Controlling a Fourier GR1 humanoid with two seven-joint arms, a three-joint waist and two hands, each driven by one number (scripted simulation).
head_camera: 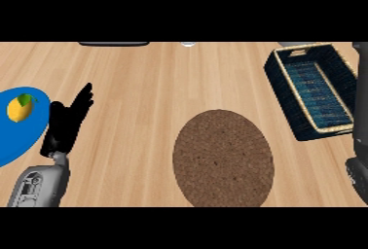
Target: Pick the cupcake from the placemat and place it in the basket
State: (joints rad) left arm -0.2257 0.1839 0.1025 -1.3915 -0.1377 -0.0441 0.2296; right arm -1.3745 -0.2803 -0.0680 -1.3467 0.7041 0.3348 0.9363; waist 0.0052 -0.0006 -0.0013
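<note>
One brown oval placemat [223,158] lies bare on the wooden counter [158,78]; no cupcake shows anywhere. Left hand [66,121] rests with fingers straight beside a blue plate [22,131] bearing a lemon [19,108]. The dark basket [284,92] sits at right, beside what may be the right arm [357,170], its hand hidden.

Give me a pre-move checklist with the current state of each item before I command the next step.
1. Cupcake on the placemat: not ok, no cupcake shows on it or elsewhere in view.
2. Basket ready to receive: ok, it stands right of the placemat and nothing shows inside.
3. Left hand out of the way: ok, open, fingers up, resting left of the placemat beside the blue plate with the lemon.
4. Right hand: cannot tell, only dark parts show at the right edge.
5. Cupcake already held: cannot tell.
</note>
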